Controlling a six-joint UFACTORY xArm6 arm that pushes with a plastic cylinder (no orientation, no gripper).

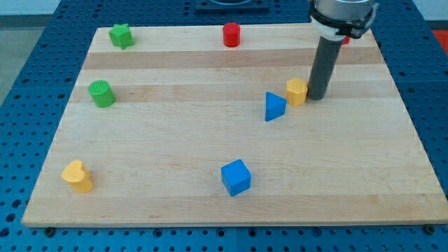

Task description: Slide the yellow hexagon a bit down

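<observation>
The yellow hexagon sits right of the board's middle, toward the view's top. My tip rests on the board just to the hexagon's right, touching or almost touching it. The rod rises from there toward the view's top right. A blue triangle lies just below and left of the hexagon, close to it.
A blue cube sits near the bottom centre. A yellow block is at the bottom left. A green cylinder and a green star are at the left. A red cylinder is at the top centre. The wooden board lies on a blue perforated table.
</observation>
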